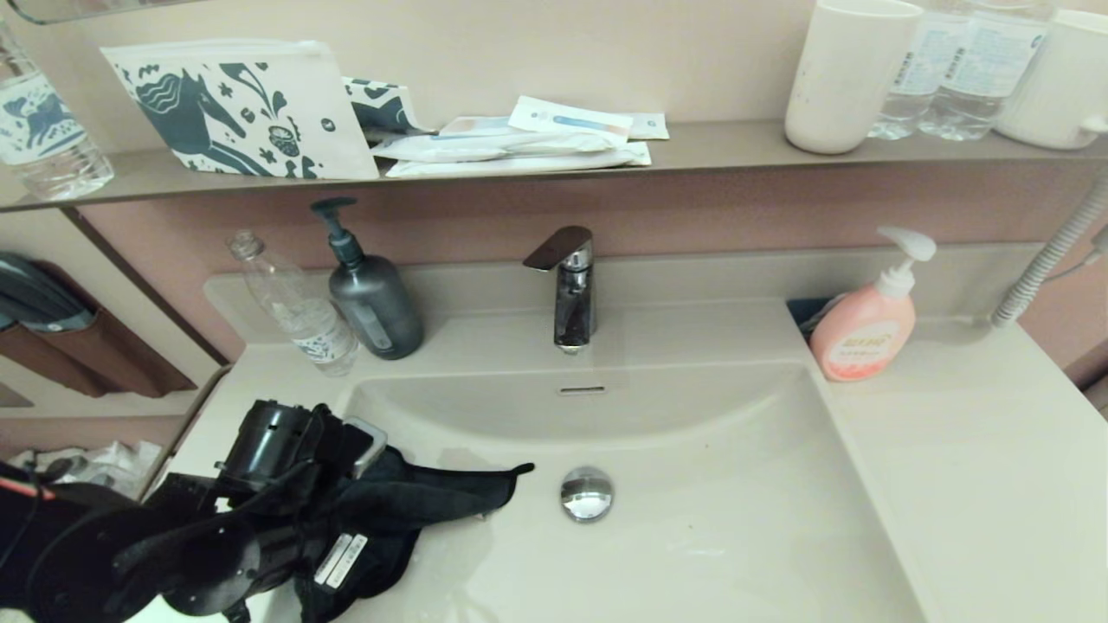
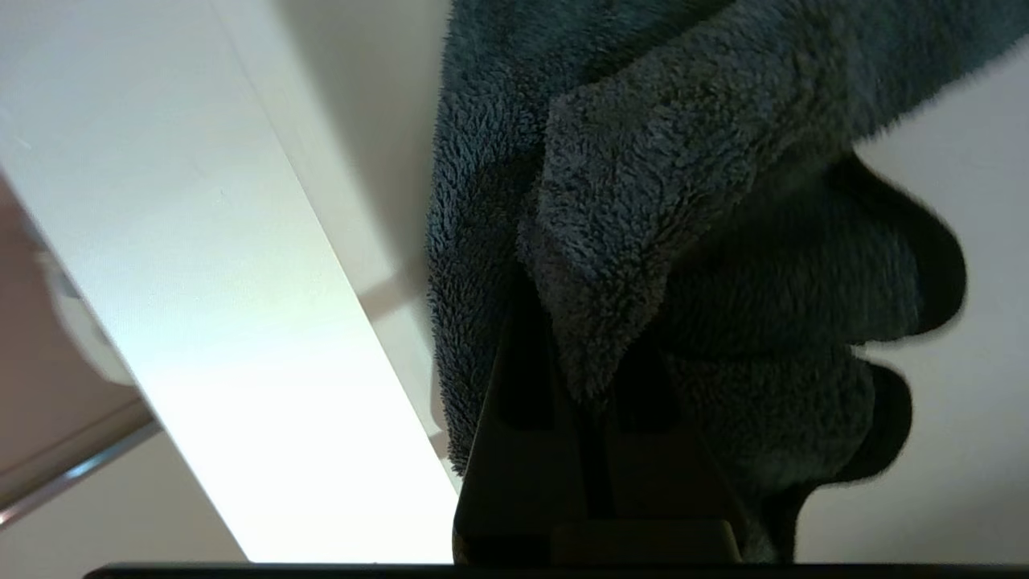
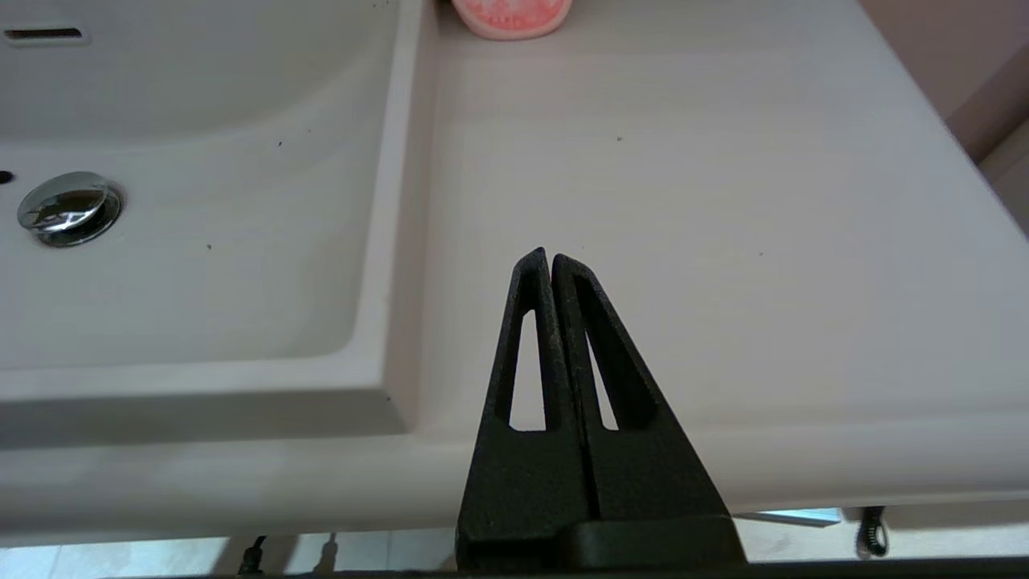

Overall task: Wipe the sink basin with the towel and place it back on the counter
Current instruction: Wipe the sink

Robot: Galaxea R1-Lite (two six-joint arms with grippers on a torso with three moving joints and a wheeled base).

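The dark grey towel [image 1: 433, 497] hangs from my left gripper [image 1: 372, 510] at the near left of the off-white sink basin [image 1: 692, 536]. Its free end reaches toward the chrome drain plug [image 1: 586, 494]. In the left wrist view the fluffy towel [image 2: 611, 201] is bunched over the fingertips, and the left gripper [image 2: 591, 354] is shut on it beside the basin's left wall. My right gripper [image 3: 549, 259] is shut and empty, hovering over the counter [image 3: 683, 201] right of the basin, near its front edge. It is out of the head view.
A chrome tap [image 1: 569, 285] stands behind the basin above the overflow slot [image 1: 582, 390]. A grey pump bottle [image 1: 372, 298] and a clear bottle [image 1: 299, 307] stand back left, a pink soap dispenser [image 1: 866, 329] back right. The wall shelf [image 1: 727, 143] holds cups, bottles and packets.
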